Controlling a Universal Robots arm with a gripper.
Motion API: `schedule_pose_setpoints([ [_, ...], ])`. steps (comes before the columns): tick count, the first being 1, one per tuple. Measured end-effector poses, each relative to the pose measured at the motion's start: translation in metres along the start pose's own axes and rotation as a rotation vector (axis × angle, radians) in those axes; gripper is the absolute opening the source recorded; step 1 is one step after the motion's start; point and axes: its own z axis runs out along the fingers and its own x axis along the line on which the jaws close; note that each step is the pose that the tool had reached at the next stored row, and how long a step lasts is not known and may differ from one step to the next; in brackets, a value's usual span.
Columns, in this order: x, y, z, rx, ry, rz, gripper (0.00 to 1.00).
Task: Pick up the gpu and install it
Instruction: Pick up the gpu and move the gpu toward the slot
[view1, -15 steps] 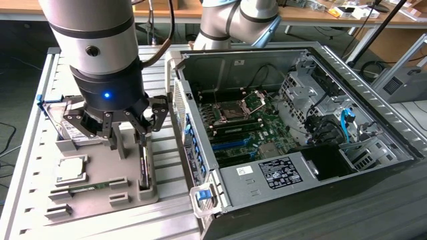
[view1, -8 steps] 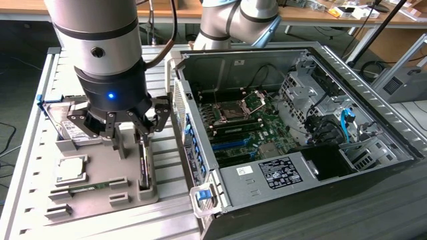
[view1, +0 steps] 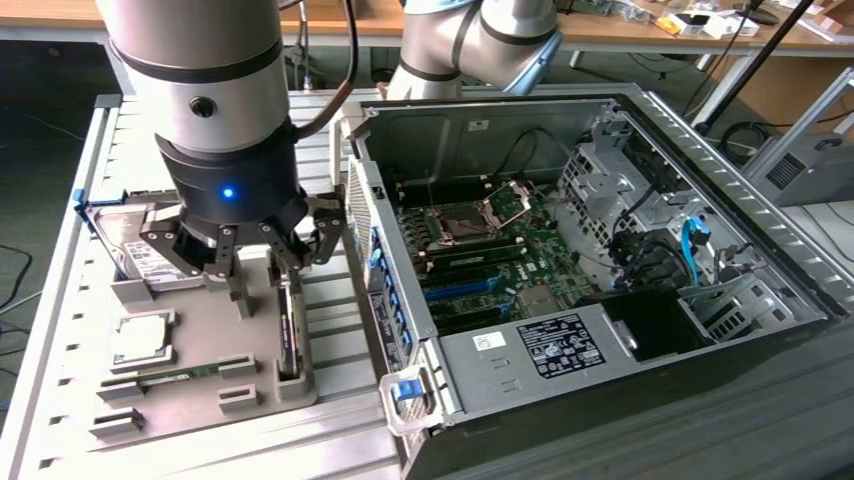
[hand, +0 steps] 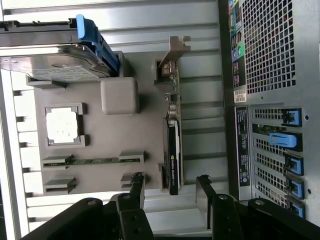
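You get bright, even room light; a soft shadow lies under the gripper on the worktop, and the arm gleams mildly.

On the exterior view's left of the open case, the end effector hangs, jaws spread, just above the gpu standing edgewise in a grey tray.

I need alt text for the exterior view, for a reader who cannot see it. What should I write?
A robot arm's gripper hangs with open jaws over the gpu, which stands on edge in a grey tray. An open computer case, its motherboard exposed, lies at the exterior view's right.
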Motion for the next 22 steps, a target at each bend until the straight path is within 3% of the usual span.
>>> schedule_pose_setpoints([
  [22, -0.0083, 0.0006, 0.0040, 0.0000, 0.0000, 0.000, 0.54],
])
